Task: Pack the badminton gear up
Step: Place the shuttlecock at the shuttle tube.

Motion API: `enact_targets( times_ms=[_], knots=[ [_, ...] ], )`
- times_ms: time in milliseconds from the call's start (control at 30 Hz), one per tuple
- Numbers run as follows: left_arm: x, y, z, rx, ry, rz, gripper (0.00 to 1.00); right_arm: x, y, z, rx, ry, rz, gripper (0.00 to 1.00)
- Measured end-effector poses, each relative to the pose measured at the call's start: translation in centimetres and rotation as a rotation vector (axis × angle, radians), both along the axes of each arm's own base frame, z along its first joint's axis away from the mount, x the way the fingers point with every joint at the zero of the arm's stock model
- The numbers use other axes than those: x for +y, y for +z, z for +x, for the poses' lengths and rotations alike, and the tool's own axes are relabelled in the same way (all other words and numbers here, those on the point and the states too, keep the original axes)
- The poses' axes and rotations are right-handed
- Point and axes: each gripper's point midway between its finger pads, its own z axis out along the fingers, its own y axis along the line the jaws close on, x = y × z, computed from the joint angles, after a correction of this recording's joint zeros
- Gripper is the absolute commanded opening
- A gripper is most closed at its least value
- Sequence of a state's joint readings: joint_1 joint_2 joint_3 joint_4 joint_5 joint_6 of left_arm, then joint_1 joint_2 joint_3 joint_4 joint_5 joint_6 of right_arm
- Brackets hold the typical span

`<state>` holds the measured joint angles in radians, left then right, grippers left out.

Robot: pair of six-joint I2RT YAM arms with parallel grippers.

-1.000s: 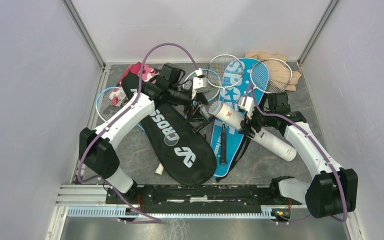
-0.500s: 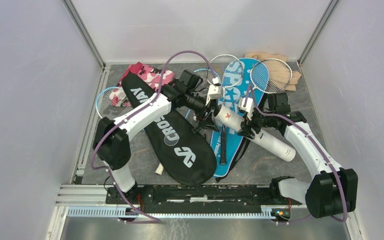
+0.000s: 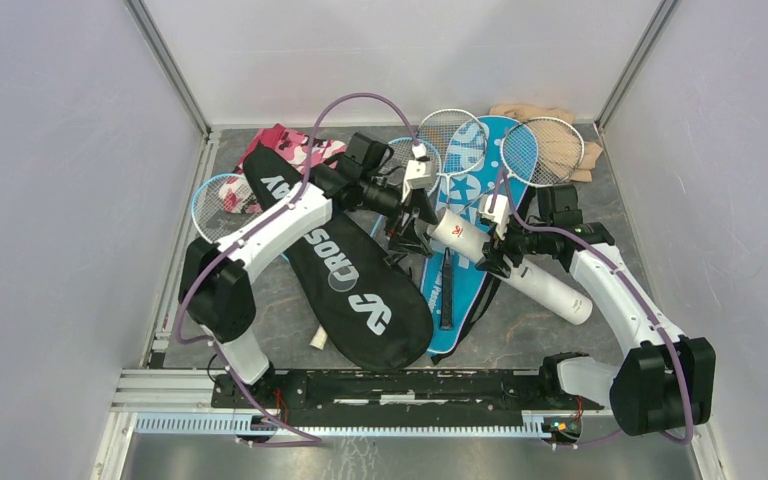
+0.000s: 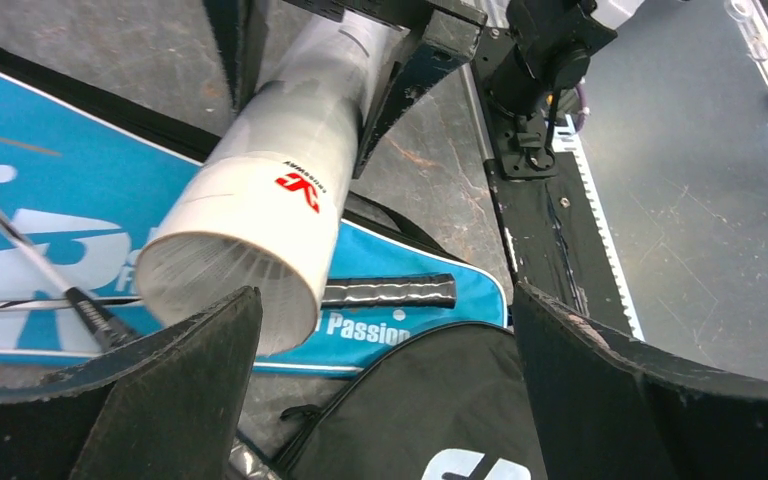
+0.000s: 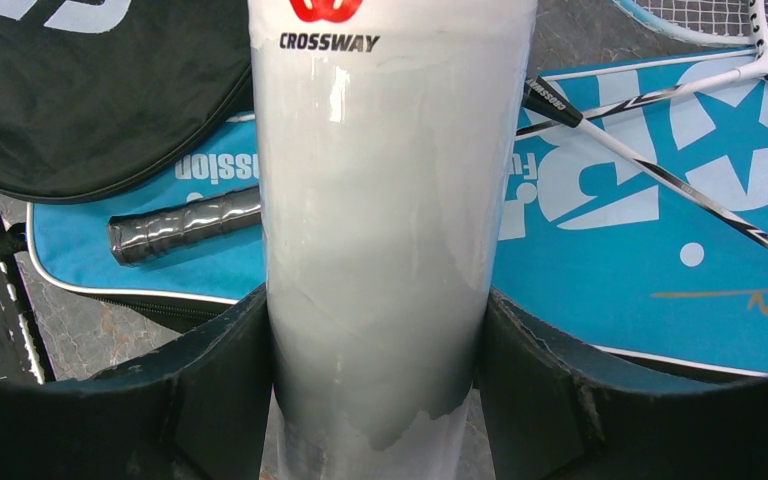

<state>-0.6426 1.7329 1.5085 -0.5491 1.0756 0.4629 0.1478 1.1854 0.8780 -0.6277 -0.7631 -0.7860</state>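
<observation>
Right gripper [image 5: 375, 340] clamps the long white tube [image 5: 385, 180], held over the blue "SPORT" racket cover [image 5: 650, 270] nearer the counter's right edge. Left gripper [image 4: 385, 340] gapes wide at the tube's open mouth, empty.

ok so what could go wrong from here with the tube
1. The right tool clamps the glossy white tube from both sides; it may slip or rotate.
2. The left tool hangs open right at the tube's open mouth, so a nudge could knock it askew or crush what looks like feathers inside.
3. A racket handle lies on the blue cover just below and could snag.
</observation>
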Motion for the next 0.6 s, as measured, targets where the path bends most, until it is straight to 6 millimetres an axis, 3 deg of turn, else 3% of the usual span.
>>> enact_targets(
  times_ms=[300, 600],
  knots=[
    [2.4, 3.5, 1.8, -0.079, 0.074, -0.054, 0.97, -0.2, 0.0, 0.1, 0.0, -0.007, -0.001, 0.13],
    [4.0, 3.4, 7.2, -0.309, 0.185, 0.043, 0.9, -0.4, 0.0, -0.5, 0.003, 0.001, -0.015, 0.13]
  ],
)
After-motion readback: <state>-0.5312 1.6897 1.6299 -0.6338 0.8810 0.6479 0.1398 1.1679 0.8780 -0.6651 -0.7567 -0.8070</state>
